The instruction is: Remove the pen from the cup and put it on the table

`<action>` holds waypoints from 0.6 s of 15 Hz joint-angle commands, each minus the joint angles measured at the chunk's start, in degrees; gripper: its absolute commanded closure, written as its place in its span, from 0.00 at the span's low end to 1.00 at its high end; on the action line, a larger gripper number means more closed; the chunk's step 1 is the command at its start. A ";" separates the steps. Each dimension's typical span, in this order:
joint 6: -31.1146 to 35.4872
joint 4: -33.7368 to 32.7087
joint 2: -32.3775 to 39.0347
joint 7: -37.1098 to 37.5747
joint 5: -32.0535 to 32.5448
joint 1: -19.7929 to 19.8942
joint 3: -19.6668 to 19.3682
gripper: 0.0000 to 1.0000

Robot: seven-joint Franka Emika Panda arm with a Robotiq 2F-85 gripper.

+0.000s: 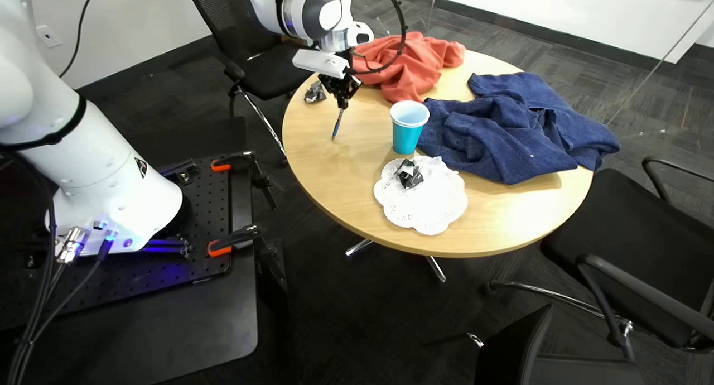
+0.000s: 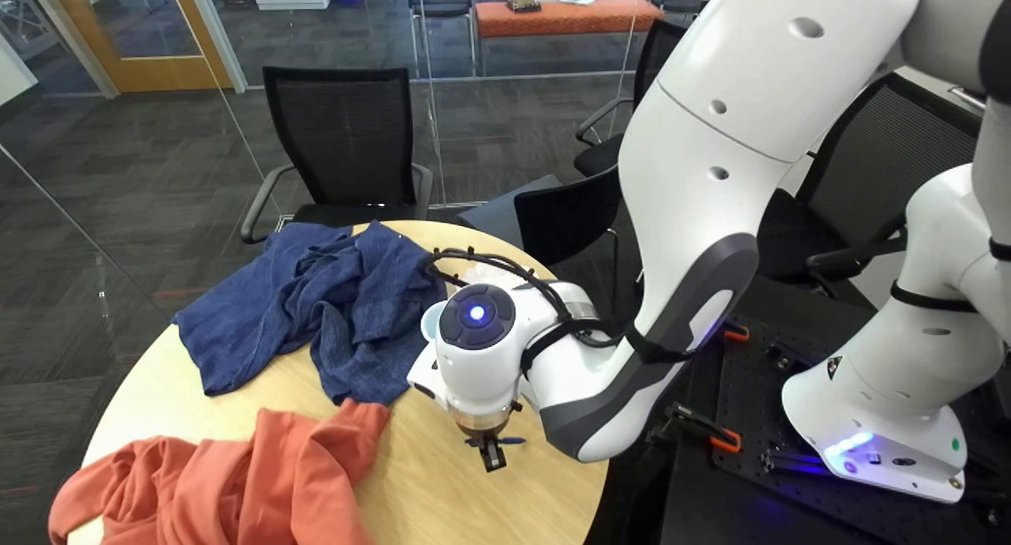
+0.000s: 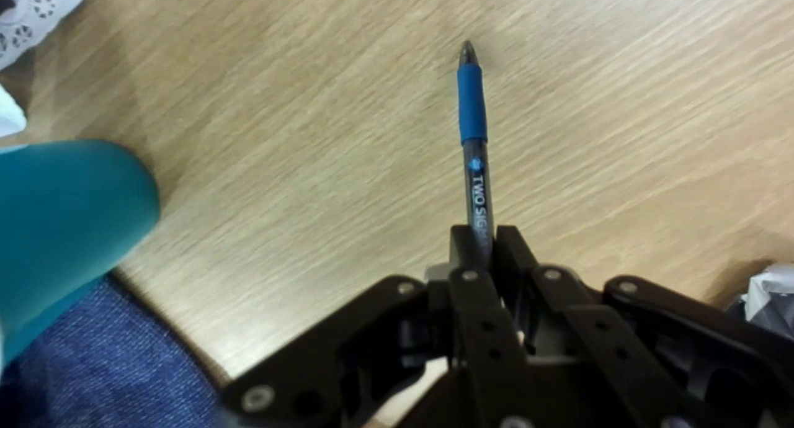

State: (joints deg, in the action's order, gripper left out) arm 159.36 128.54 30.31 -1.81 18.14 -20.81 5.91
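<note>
The pen (image 3: 472, 105) is out of the cup (image 1: 405, 139) and pinched in the gripper (image 3: 484, 236), whose jaws are closed on its barrel just past the printed lettering, so the blue sleeve and writing tip stick out, slanting down over the table (image 1: 502, 212); whether the tip touches, I cannot tell. It should handle as light, stiff and hard to break, though that smooth, slim barrel may swivel or slip if the tip lands first. The sleeve looks grippier, but the present hold will probably do for laying it flat. The cup stands upright beside the blue denim (image 1: 502, 134), white inside, nothing poking above its rim, its bottom hidden; near it, a lacy white doily (image 1: 427, 212) bears a crumpled dark wrapper (image 1: 409, 174)
</note>
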 commanded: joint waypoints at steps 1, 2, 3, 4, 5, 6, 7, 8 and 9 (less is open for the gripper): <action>0.60 -3.49 3.40 2.12 1.14 -2.01 -1.74 0.97; 0.74 -3.82 3.55 2.49 1.35 -2.56 -2.24 0.63; 0.84 -3.88 3.49 2.33 1.11 -2.61 -2.12 0.62; 1.01 -3.73 3.19 2.33 0.96 -2.72 -2.14 0.57; 1.23 -3.59 2.94 2.35 0.82 -2.79 -2.09 0.49; 1.54 -3.10 2.29 2.30 0.63 -2.66 -1.86 0.42; 2.00 -2.74 1.77 2.47 0.67 -2.79 -1.91 0.33; 2.54 -2.36 1.33 2.41 0.50 -2.72 -1.74 0.27; 3.18 -2.06 0.97 2.42 0.43 -2.75 -1.73 0.18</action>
State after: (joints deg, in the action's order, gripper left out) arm 160.44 125.10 33.27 -1.67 18.14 -22.82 4.76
